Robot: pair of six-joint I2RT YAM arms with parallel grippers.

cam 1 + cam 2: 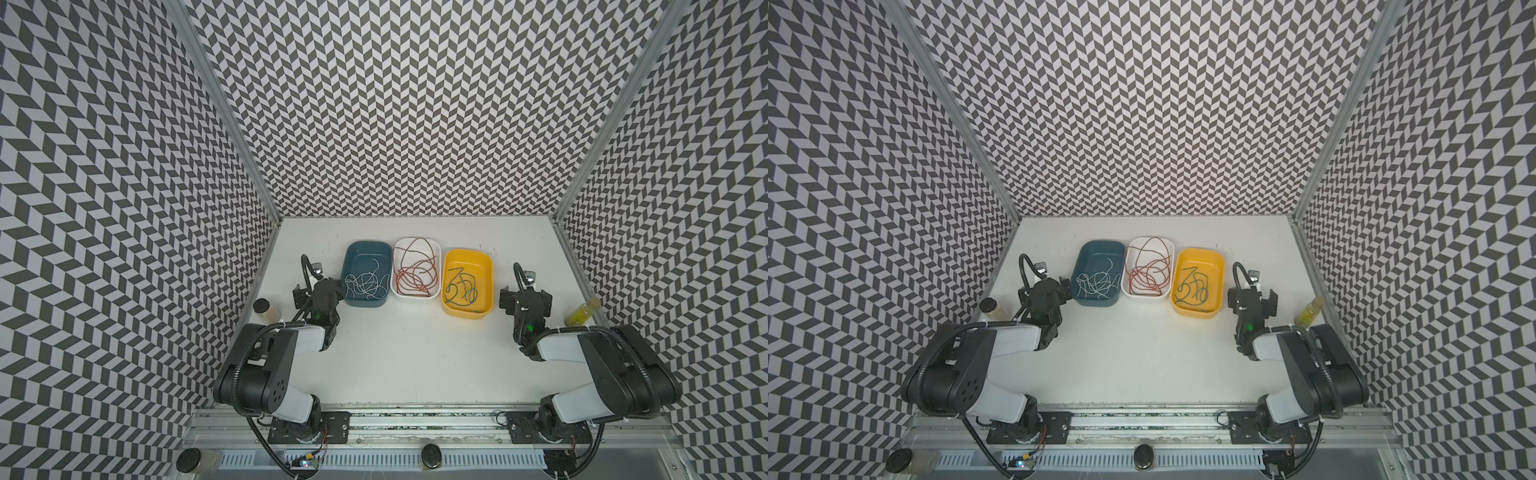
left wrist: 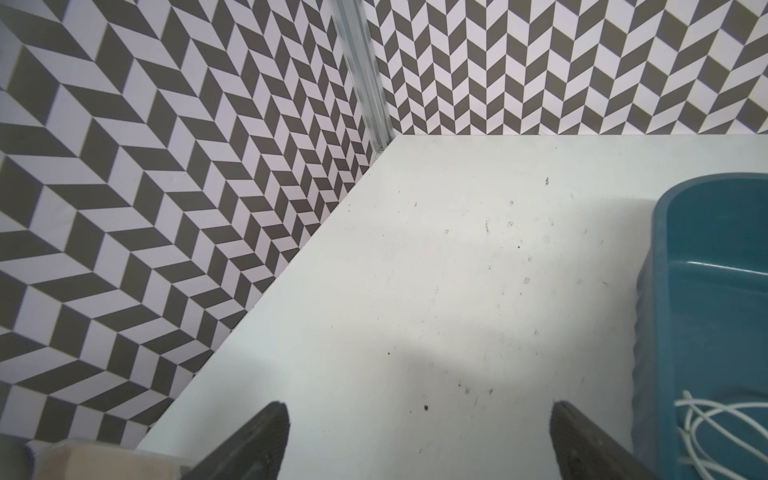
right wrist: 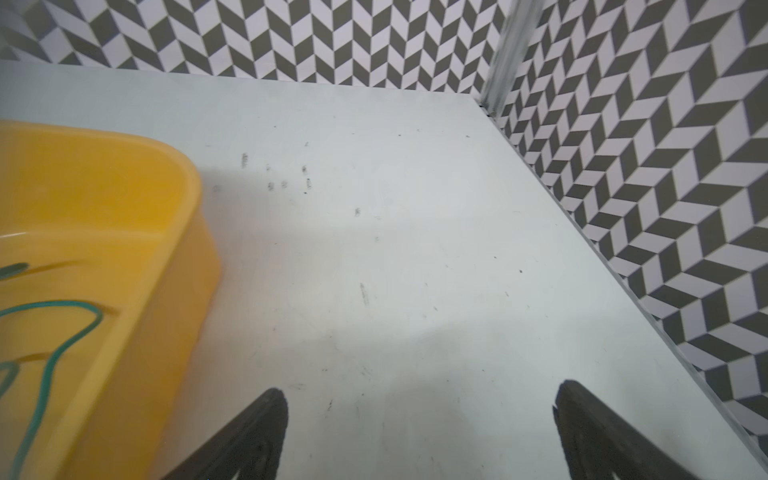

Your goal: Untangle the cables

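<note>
Three cables lie apart in three tubs in both top views. The white cable [image 1: 365, 284] is coiled in the blue tub [image 1: 368, 245]. The red-brown cable [image 1: 417, 274] loops in the white tub [image 1: 415, 240], and the dark green cable [image 1: 459, 289] sits in the yellow tub [image 1: 469, 251]. My left gripper [image 1: 316, 289] [image 2: 417, 411] hovers open over bare table just left of the blue tub [image 2: 665, 249], whose white cable [image 2: 702, 419] shows at the frame edge. Right of the yellow tub [image 3: 183, 174] my right gripper [image 1: 527, 297] [image 3: 422, 392] is open and holds nothing; the green cable [image 3: 83, 328] lies beside it.
A capped jar [image 1: 262, 308] stands by the left wall near my left arm. A yellow bottle [image 1: 582, 311] leans by the right wall. Patterned walls close three sides. On the front rail lie another jar [image 1: 193, 459] and a black knob [image 1: 430, 455].
</note>
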